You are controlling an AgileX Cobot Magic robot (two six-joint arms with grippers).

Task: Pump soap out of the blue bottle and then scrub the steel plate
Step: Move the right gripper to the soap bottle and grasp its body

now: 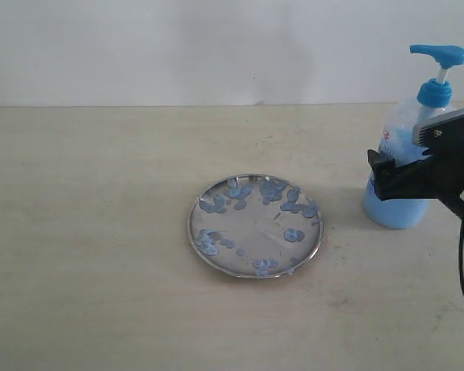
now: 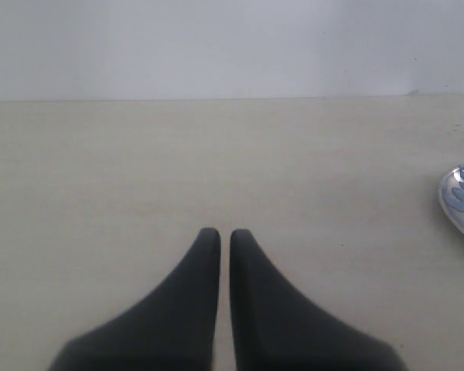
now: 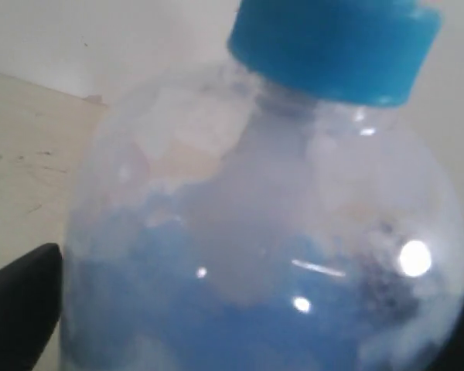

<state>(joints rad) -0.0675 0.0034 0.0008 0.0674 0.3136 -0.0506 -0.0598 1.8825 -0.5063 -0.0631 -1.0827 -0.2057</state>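
The blue bottle (image 1: 402, 207) stands upright at the right of the table, its bright blue pump head (image 1: 438, 54) raised. My right gripper (image 1: 389, 175) reaches in from the right at mid-height of the bottle. In the right wrist view the bottle (image 3: 271, 193) fills the space between the dark fingers (image 3: 19, 301), which touch its sides. The steel plate (image 1: 251, 232) lies flat in the middle, dotted with blue stains. My left gripper (image 2: 225, 236) is shut on nothing above bare table, with the plate's rim (image 2: 462, 202) off to one side.
A pale wall runs along the table's far edge (image 1: 178, 106). The right arm's black cable (image 1: 462, 263) hangs down at the right border. The left arm is out of the exterior view.
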